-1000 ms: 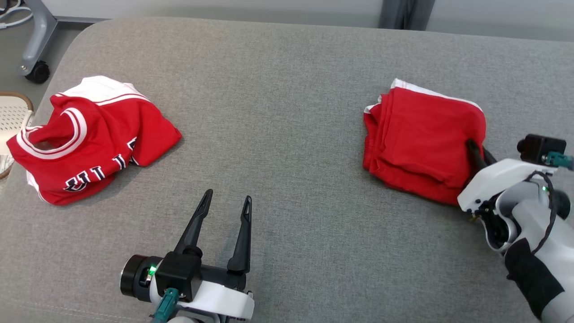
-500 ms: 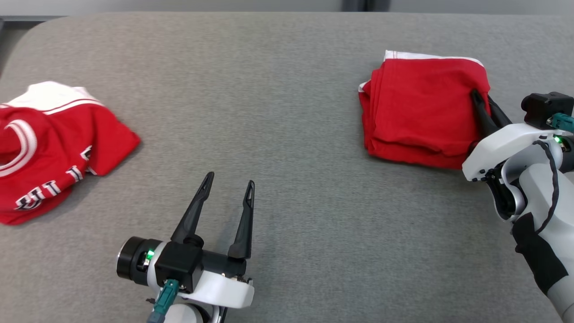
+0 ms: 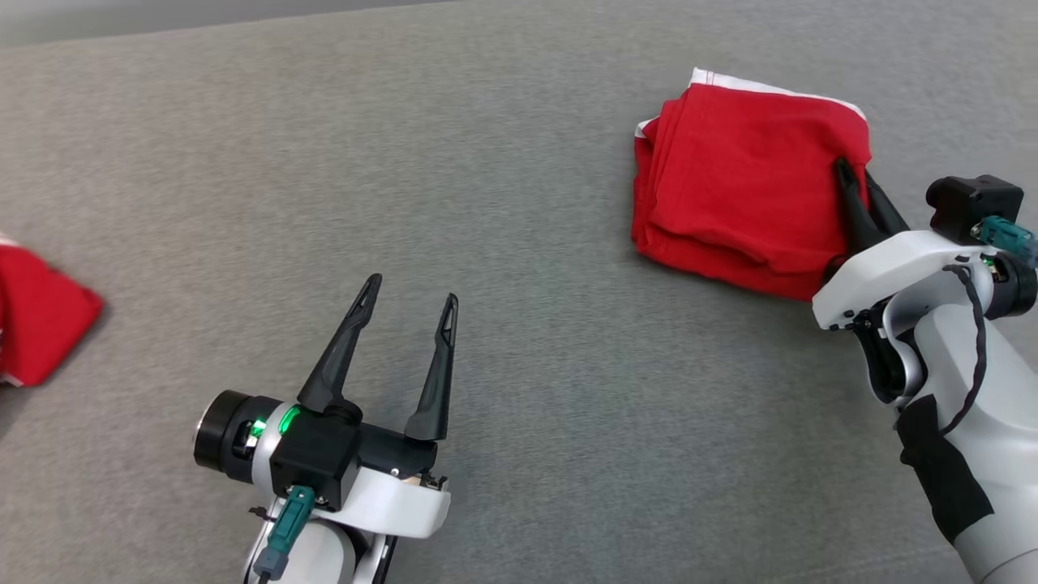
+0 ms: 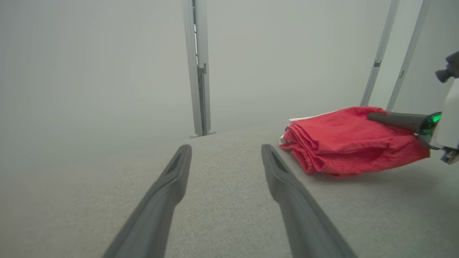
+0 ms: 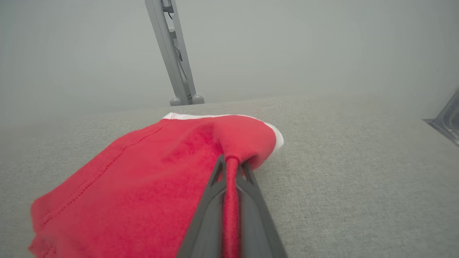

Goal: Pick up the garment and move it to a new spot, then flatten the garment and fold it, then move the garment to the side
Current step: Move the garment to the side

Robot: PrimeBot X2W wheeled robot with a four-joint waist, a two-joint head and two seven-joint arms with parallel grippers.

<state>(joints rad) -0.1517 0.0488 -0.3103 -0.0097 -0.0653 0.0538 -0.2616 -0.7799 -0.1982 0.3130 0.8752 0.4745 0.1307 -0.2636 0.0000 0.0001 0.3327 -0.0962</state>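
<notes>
1. Reference: I take the folded garment as the landmark. It is red and is held above the grey fabric surface as a compact stack of several layers. A white trim runs along its far edge.
2. Right gripper: it sits at the garment's right edge, close to the far corner. Its two fingers are pressed together on a pinched ridge of the red cloth. In the right wrist view I see a strip of cloth running between the fingers up to their tips.
3. Cloth at the grip: the garment rises into a small peak where it is pinched. The rest of the stack is lifted along with it.
4. Left gripper: it is well apart from the garment, to its left and nearer the robot. Its fingers are spread wide with nothing between them. They are clear of the surface.
5. Left wrist view: the garment lies beyond and to the right of the spread fingers, with its layered fold edges towards the camera.
6. Second red cloth: it lies far to the left of the garment and is cut off by the edge of the head view.
</notes>
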